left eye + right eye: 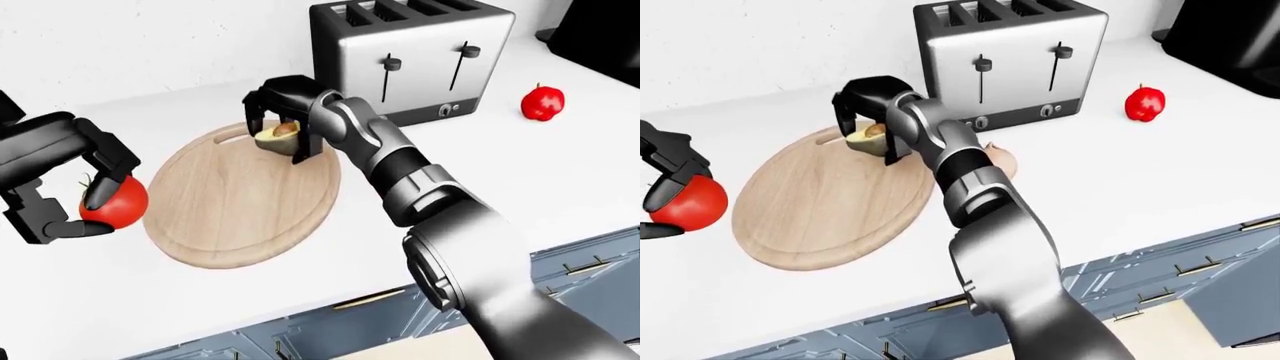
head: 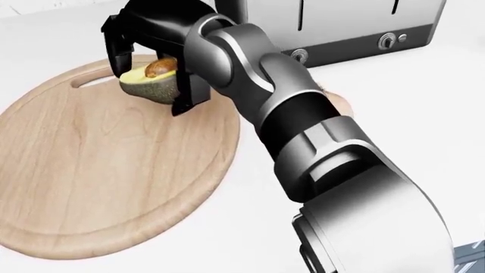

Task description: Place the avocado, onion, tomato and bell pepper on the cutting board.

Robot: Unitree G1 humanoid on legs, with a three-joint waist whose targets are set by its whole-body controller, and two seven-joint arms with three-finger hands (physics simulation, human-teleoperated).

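1. The robot's right hand (image 2: pixel 155 60) reaches across the white counter (image 1: pixel 560 180) and hangs over the upper edge of the round wooden cutting board (image 1: pixel 240 202), its dark fingers (image 2: pixel 188 94) curled down around a halved avocado (image 2: pixel 152 79).
2. The avocado half sits cut side up with its brown pit showing, and the fingers close on it from above and from the side; in the head view its underside is right at the board's surface, though I cannot tell whether it is resting there or held just clear.
3. Over at the left of the left-eye view, the left hand (image 1: pixel 85 191) pinches a red tomato (image 1: pixel 115 204) between its black fingers, with the green stalk poking out under one of them.
4. The tomato is held just beside the board's left rim, off the wood and over the bare counter.
5. A red bell pepper (image 1: pixel 543 103) stands alone on the counter at the right of the left-eye view, to the right of the toaster and well apart from the board.
6. A pale brownish rounded thing, likely the onion (image 1: pixel 1002 159), peeks out from behind the right forearm in the right-eye view, lying on the counter between the board and the toaster; most of it is hidden.
7. A chrome four-slot toaster (image 1: pixel 415 56) sits just above the board, both levers up.
8. Grey-blue cabinet drawers (image 1: pixel 590 262) run along the bottom of the eye views, below the counter's edge.
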